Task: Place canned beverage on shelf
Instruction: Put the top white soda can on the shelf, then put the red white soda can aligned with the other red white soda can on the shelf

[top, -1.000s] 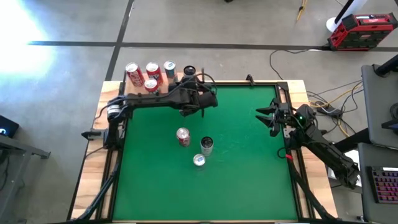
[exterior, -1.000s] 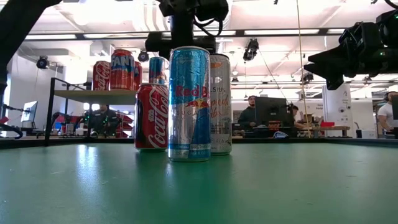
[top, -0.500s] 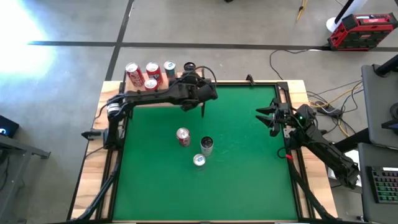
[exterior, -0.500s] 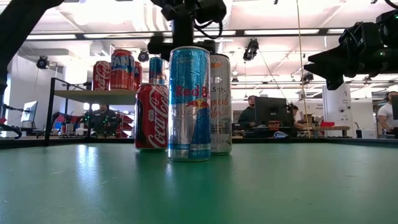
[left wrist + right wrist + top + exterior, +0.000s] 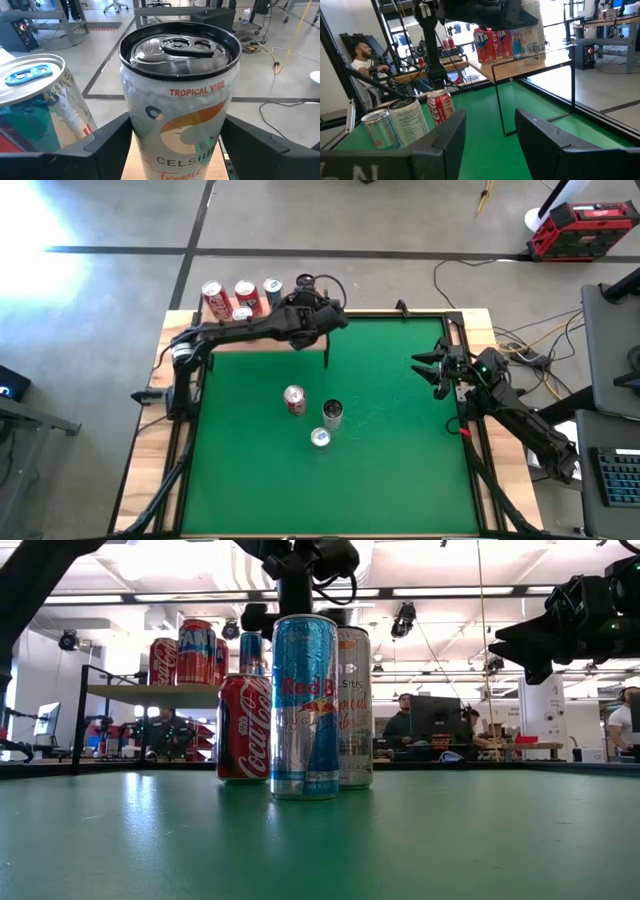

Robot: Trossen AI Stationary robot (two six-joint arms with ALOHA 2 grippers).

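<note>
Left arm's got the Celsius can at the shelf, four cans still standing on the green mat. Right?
Nearly. The left gripper does have the Celsius can at the shelf, its fingers either side of it, but the high view shows three cans on the green mat, not four: a red can and two silver ones.

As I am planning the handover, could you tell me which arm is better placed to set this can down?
Left: its gripper holds the Celsius can over the shelf; the right gripper waits part open at the mat's far side.
</note>
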